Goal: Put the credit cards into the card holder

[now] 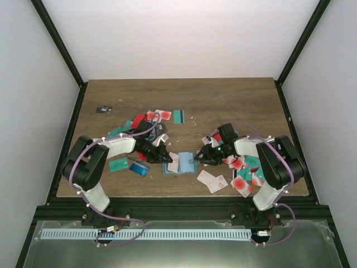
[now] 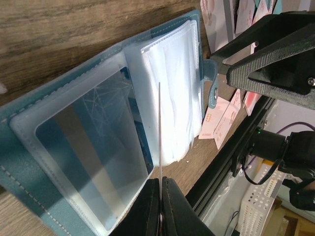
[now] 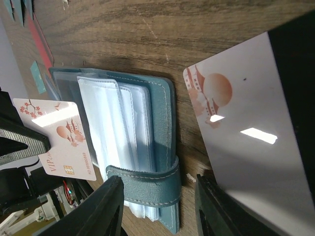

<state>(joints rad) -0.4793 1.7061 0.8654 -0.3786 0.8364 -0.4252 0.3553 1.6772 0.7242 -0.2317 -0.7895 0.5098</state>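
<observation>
This is a robotics lab test cell. A brown wood-grain worktop [image 1: 234,100] sits boxed in by plain white wall panels [image 1: 178,33] on the left, right and far sides, held in black metal frame posts [image 1: 56,42]. Two black-and-white robot arms [image 1: 92,162] are bolted to a black rail at the near edge, trailing purple cables [image 1: 125,220]. Nearer still lie a white slotted cable duct [image 1: 150,234] and a grey sheet-metal tray [image 1: 184,251]. Nothing here is homely, only bare rig hardware, a wallet and scattered cards.
</observation>
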